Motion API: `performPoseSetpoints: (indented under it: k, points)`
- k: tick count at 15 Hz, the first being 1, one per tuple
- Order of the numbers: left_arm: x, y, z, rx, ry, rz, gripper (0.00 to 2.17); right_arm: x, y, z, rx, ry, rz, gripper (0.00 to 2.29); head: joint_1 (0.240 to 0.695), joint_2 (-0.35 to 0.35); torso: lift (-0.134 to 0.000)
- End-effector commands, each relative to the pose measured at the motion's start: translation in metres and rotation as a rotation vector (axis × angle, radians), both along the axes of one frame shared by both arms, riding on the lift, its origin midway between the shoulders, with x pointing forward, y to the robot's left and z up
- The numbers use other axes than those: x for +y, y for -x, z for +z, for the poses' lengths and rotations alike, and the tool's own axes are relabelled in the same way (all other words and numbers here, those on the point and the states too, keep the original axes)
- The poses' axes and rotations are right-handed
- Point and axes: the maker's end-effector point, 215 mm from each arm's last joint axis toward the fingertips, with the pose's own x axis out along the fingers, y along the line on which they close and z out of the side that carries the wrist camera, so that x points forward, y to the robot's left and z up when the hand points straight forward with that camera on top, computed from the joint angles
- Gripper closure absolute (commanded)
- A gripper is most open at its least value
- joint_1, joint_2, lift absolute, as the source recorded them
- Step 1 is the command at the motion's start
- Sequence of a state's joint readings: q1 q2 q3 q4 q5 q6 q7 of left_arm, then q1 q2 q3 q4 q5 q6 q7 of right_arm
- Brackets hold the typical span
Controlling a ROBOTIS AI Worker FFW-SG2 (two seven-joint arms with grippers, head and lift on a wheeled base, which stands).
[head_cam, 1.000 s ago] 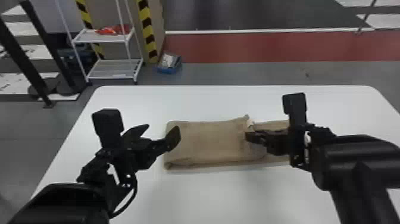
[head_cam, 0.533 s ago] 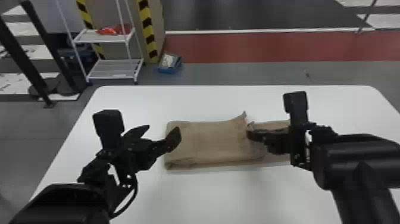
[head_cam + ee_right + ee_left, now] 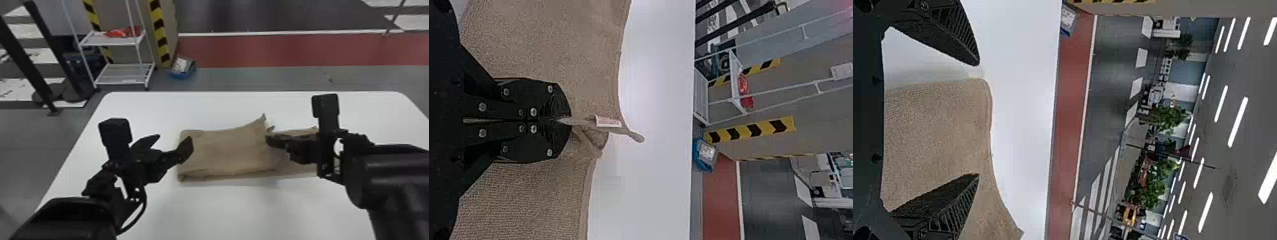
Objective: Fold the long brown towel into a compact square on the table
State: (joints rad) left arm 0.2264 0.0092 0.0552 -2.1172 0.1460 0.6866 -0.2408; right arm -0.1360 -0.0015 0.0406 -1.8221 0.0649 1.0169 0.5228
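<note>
The brown towel lies on the white table, its left part folded over in layers and a thinner part running right beneath my right arm. In the head view my right gripper is at the fold's right edge, where a corner stands raised. The right wrist view shows my right gripper shut on the towel edge, beside a small white label. My left gripper stands open at the towel's left end; in the left wrist view the left gripper has its fingers apart above the towel.
The white table extends around the towel on every side. Beyond its far edge stand a white shelf rack and a blue box on the floor.
The towel's far right corner has risen higher, and my right gripper has shifted slightly with the towel edge held. My left gripper has stayed where it was.
</note>
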Motion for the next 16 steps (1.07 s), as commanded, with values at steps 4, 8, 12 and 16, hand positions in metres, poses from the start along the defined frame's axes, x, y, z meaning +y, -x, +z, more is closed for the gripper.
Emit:
performPoseSetpoints:
  k: [4,8,12,16]
  points:
    - [0.007,-0.001,0.001,-0.003,0.004,0.010,0.09,-0.069,-0.002,0.055,-0.053,-0.077,-0.143,1.39,0.695,0.061,-0.123]
    - [0.005,-0.001,-0.001,0.000,0.005,0.006,0.09,-0.077,-0.001,0.007,0.037,-0.083,-0.164,1.39,0.695,0.001,-0.123]
    - [0.008,0.001,-0.005,0.008,0.004,0.012,0.09,-0.080,0.007,-0.014,0.070,-0.090,-0.171,1.39,0.695,-0.005,-0.123]
    - [0.007,0.001,-0.007,0.012,0.005,0.010,0.09,-0.103,0.016,0.023,0.027,-0.131,-0.214,1.39,0.695,-0.009,-0.123]
